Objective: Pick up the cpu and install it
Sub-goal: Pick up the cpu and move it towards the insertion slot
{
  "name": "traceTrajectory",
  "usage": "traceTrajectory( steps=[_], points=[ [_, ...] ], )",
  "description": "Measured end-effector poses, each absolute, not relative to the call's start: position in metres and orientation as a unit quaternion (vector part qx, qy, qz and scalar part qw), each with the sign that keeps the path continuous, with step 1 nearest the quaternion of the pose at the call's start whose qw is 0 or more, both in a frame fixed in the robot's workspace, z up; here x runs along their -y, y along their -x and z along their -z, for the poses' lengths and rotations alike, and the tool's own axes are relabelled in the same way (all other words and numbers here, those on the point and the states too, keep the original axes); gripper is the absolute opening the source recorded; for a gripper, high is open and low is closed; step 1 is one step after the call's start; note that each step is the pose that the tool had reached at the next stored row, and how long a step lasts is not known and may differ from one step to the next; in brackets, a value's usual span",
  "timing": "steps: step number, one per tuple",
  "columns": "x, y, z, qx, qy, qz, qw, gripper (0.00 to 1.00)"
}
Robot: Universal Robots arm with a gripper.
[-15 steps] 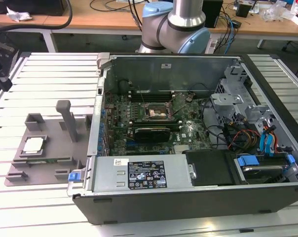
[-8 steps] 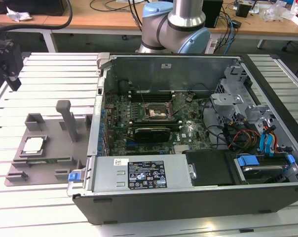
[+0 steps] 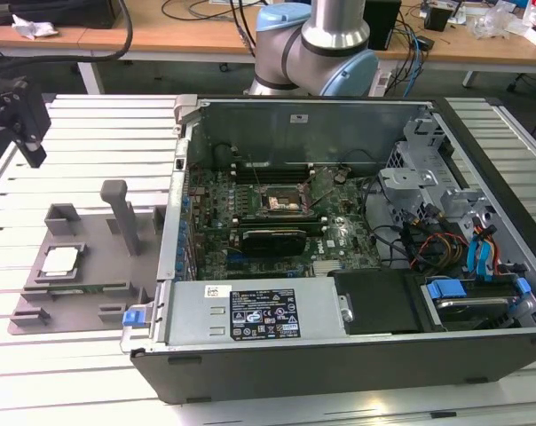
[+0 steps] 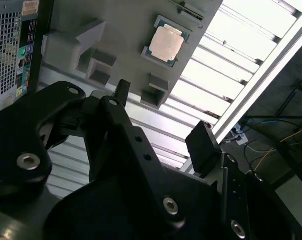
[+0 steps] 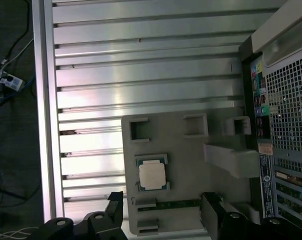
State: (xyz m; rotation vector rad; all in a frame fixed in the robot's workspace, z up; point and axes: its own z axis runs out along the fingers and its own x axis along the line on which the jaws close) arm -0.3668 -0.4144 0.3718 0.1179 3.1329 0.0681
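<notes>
Two holders sit on the slatted metal counter [image 3: 73, 377]. On the exterior view's left lies a grey fixture plate [image 3: 95, 271] with upright posts and small brackets. Beside it, on the exterior view's right, stands an open computer case [image 3: 250, 377].

The case holds a green motherboard [image 3: 339, 240] with a dark, metal-framed socket [image 3: 281, 202] near its middle, a grey power supply [image 3: 259, 312] along the near wall, and a drive bay with blue tabs [image 3: 450, 288] and bundled cables at the exterior view's right.

The plate carries the cpu [image 3: 58, 260] – a flat square chip with a pale silver top, lying level in a shallow square frame at the plate's edge farthest from the case. A thin strip [image 5: 166, 203] lies in a slot just beside it.

The gripper [image 3: 33, 153] hangs over the counter at the far corner on the exterior view's left, well apart from the cpu and holding nothing. In both wrist views the two black fingers [image 5: 211, 212] are spread wide. In the first wrist view the cpu [image 5: 152, 175] lies beyond the fingertips, roughly in line with the gap between them – not touching either one. The second wrist view shows the same chip [image 4: 164, 44] well beyond the gripper [image 4: 162, 107].
</notes>
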Motion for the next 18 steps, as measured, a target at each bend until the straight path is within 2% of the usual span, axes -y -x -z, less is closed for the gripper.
traceTrajectory(
  steps=[18],
  points=[
    [0.414,0.367,-0.347,-0.999,-0.038,-0.022,0.003,0.73]
  ],
)
